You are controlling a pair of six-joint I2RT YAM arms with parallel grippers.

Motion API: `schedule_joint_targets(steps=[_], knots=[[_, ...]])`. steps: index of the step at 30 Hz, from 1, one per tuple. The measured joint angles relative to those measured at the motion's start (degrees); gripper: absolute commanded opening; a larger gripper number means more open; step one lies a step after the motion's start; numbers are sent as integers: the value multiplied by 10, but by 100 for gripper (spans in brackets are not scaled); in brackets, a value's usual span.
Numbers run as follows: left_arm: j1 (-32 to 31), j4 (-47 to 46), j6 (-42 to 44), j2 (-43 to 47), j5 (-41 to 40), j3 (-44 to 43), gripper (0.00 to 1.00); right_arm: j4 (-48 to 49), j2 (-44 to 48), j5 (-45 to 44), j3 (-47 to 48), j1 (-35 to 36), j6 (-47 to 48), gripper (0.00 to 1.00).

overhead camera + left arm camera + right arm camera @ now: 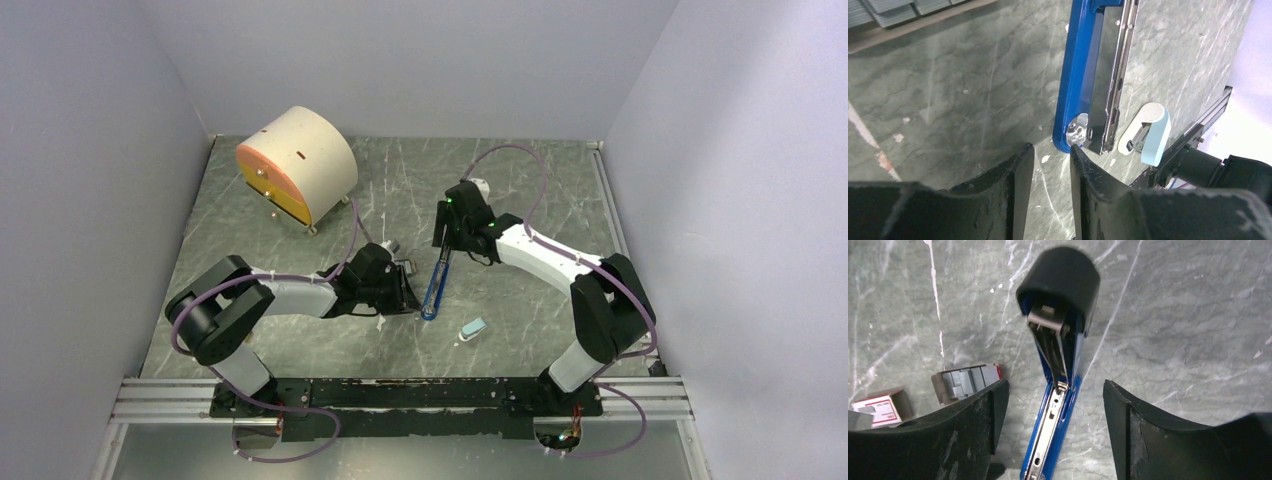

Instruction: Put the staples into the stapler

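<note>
The stapler (436, 288) lies in the middle of the table, between the two arms. Its black-capped top arm (1060, 280) is swung up, baring the silvery channel (1050, 427) in the blue base (1073, 75). My right gripper (1053, 387) is open, its fingers standing either side of the base without touching it. My left gripper (1050, 150) is open and empty, its tips just short of the stapler's near end. The staples (965, 381), grey strips, lie in an open cardboard tray to the left of the stapler; they also show at the left wrist view's top edge (883, 12).
A small red-and-white box (880, 407) lies beside the staple tray. A light-blue and white oblong piece (473, 328) lies right of the stapler's near end. A cream drum-shaped cabinet with an orange front (297, 165) stands at the back left. Walls close in three sides.
</note>
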State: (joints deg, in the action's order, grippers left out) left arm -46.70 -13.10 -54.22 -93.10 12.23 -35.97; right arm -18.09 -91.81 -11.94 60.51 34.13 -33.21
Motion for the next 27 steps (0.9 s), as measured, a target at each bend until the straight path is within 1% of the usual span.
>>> schedule_joint_targets(steps=[3,5,9,10,13,19,23,26,27], knots=[[0,20,6,15,-18,0,42,-16,0,-33,0,25,-15,70],[0,36,10,27,-32,1,43,-25,0,-52,0,41,-26,66],[0,70,20,56,-62,2,44,-44,-11,-81,0,72,-54,52],[0,75,23,62,-67,2,44,-48,-17,-85,0,78,-58,50],[0,94,31,85,-86,2,45,-61,-41,-95,0,94,-73,49],[0,110,43,115,-102,2,46,-80,-68,-108,13,100,-84,48],[0,113,46,115,-106,4,46,-80,-85,-113,26,102,-86,44],[0,114,48,115,-106,8,48,-80,-94,-113,27,104,-86,40],[0,115,49,115,-106,9,48,-81,-97,-113,28,104,-86,37]])
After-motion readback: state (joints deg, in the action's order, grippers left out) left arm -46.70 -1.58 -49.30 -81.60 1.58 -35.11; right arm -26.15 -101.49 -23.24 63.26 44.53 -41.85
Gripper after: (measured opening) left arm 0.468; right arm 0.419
